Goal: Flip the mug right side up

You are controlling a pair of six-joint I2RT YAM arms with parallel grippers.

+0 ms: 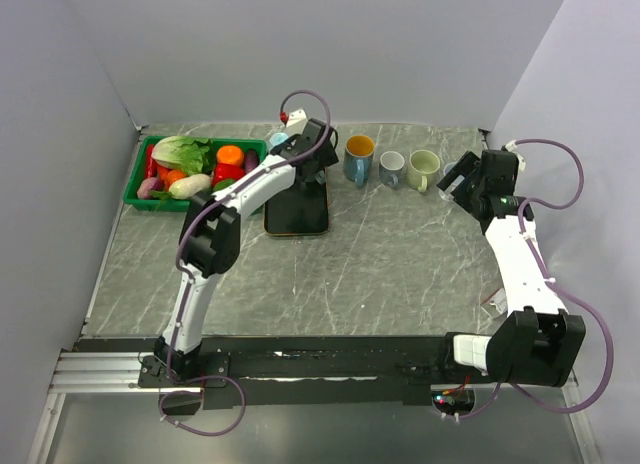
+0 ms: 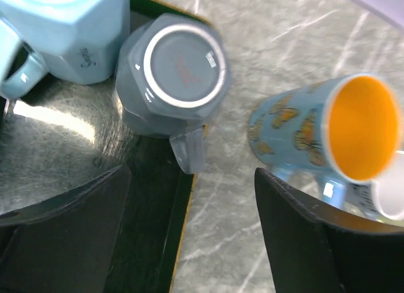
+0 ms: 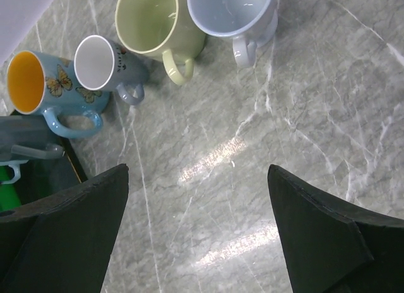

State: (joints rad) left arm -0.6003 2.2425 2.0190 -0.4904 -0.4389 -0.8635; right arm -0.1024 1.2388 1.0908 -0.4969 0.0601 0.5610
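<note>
Left gripper [image 2: 190, 179] spread wide, hovering over the inverted grey mug [image 2: 183, 65].
Mug sits base-up on the dark tray [image 2: 57, 148], handle pointing between the jaws, probably lined up for a grasp-and-flip. Right gripper [image 3: 199, 179] spread, idle above the counter [image 3: 252, 116].

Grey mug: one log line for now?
grey mug: upside down on tray | left gripper: open, above mug | right gripper: open, empty
</note>
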